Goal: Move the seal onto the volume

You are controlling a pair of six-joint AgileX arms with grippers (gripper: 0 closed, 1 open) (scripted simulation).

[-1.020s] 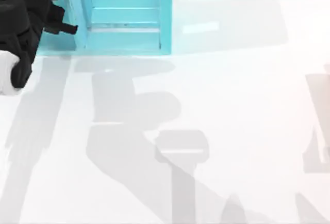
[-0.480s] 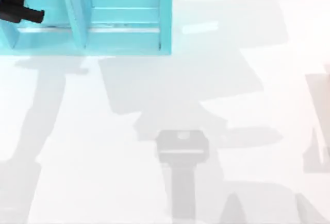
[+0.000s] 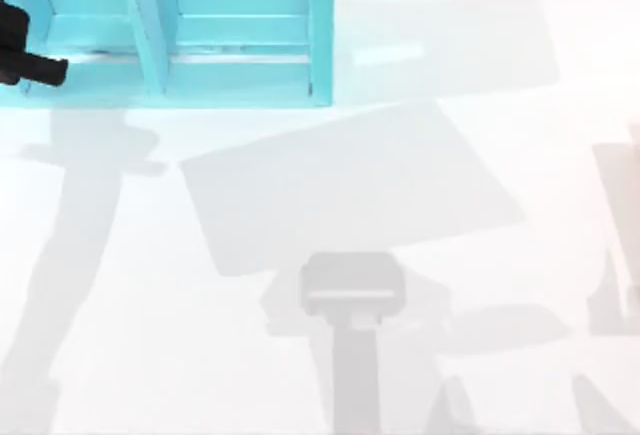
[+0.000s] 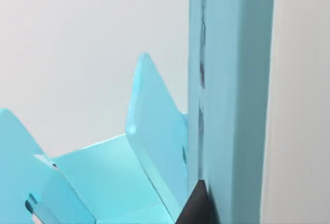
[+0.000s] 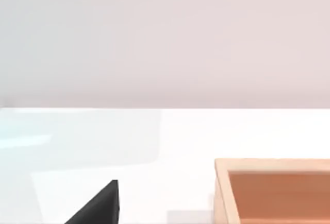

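Currently left gripper (image 3: 25, 55) at top view's far left, beside big teal compartment shelf (image 3: 240, 30); finger state unclear. Seal, volume direction unknown.

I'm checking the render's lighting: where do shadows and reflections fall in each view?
Top view: broad soft grey shadows cross the white table, a large angled one at centre; a faint teal sheen lies right of the shelf unit. Left wrist view: shelf panels unevenly lit. Right wrist view: pale reflections on the tabletop beside an orange box.
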